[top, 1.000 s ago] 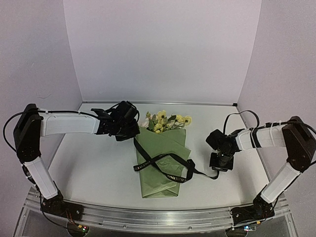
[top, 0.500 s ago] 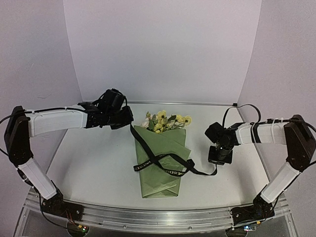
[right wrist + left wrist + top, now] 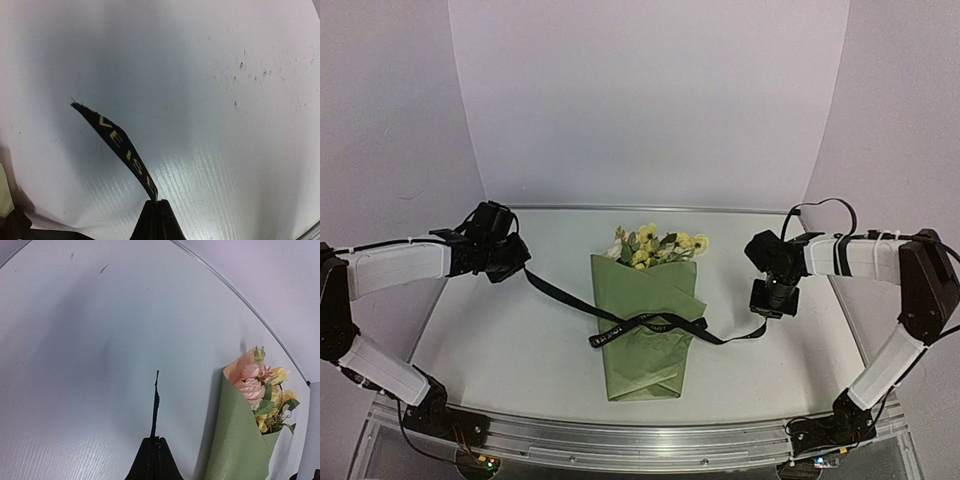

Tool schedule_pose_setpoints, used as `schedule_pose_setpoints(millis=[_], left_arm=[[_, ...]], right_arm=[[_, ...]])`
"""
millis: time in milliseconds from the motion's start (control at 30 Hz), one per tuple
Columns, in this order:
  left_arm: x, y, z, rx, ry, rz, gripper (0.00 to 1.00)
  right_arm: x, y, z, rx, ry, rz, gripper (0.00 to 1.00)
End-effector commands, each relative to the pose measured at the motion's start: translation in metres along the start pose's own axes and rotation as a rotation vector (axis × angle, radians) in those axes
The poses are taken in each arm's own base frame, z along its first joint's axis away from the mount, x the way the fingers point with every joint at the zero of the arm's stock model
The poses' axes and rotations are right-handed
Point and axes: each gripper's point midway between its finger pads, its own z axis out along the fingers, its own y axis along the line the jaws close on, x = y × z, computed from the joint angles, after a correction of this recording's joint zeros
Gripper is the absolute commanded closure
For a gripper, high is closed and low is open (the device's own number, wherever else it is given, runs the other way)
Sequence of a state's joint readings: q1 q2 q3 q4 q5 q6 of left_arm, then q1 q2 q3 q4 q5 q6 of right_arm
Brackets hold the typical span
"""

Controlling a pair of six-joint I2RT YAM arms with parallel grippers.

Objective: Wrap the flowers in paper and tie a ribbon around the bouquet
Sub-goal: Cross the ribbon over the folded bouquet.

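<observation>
Left gripper (image 3: 512, 262) clenched on one ribbon (image 3: 655, 322) end, right gripper (image 3: 772, 303) on other. Arms spread wide, likely cinching crossing over bouquet (image 3: 640, 365).

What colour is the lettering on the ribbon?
Gold on the black ribbon, clearest in the right wrist view.
</observation>
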State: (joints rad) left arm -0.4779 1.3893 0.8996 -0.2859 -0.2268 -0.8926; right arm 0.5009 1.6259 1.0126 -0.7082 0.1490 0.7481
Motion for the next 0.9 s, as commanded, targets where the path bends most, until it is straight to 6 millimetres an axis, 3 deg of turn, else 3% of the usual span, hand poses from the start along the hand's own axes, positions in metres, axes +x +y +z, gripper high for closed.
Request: schedule_pose_setpoints(millis=[0,233,467,667,867], left_arm=[[0.0,0.032,-0.011,-0.07,-0.034,-0.083,1.0],[0.01,0.086,-0.007,-0.184,-0.024,-0.165,1.0],[0.012,0.121,0.0,-0.243,-0.007,-0.237,1.0],[0.021,0.139,0.01,-0.251,0.028,-0.307,1.0],[0.026,0.134,0.022,-0.221,0.071,-0.281,1.0]], right_arm=[[-0.011,-0.005,0.001,0.037,-0.003,0.0,1.0],[-0.016,-0.019,0.01,0.07,0.023,0.031,1.0],[-0.013,-0.021,0.016,0.065,0.057,0.047,1.0],[-0.018,-0.027,0.016,0.079,0.057,0.05,1.0],[-0.018,-0.022,0.017,0.05,0.103,0.053,1.0]])
